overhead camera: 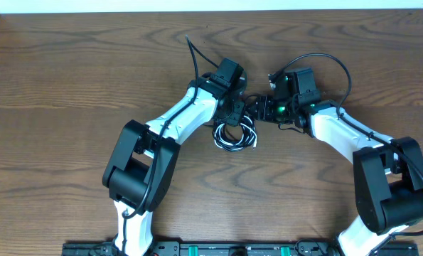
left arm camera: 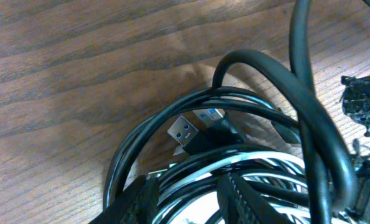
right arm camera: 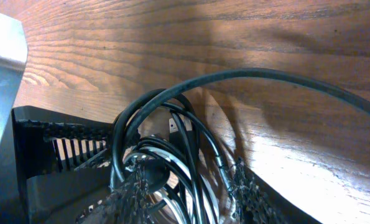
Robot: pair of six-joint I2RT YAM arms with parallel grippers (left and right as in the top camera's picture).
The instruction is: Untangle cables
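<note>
1. At the middle of the worktop (overhead camera: 69, 71), between the two arms: the cables (overhead camera: 234, 135), black and white strands wound into one loose coil on the wood.
2. Inside that coil (left wrist view): two plug ends side by side, a silver USB plug (left arm camera: 186, 132) with a blue insert and a second plug (left arm camera: 209, 116) just behind it, both on black cords.
3. Arched over the other strands: one black loop (left arm camera: 309, 112).
4. Left end effector (left arm camera: 188, 190) down on the coil's far edge, fingers part open over black and white strands.
5. Right end effector (right arm camera: 191, 186) just beside it, fingers either side of several strands; cannot tell whether pinching or merely straddling.
6. Out from the left end effector: a thin black cord (overhead camera: 191, 50) across bare wood.
</note>
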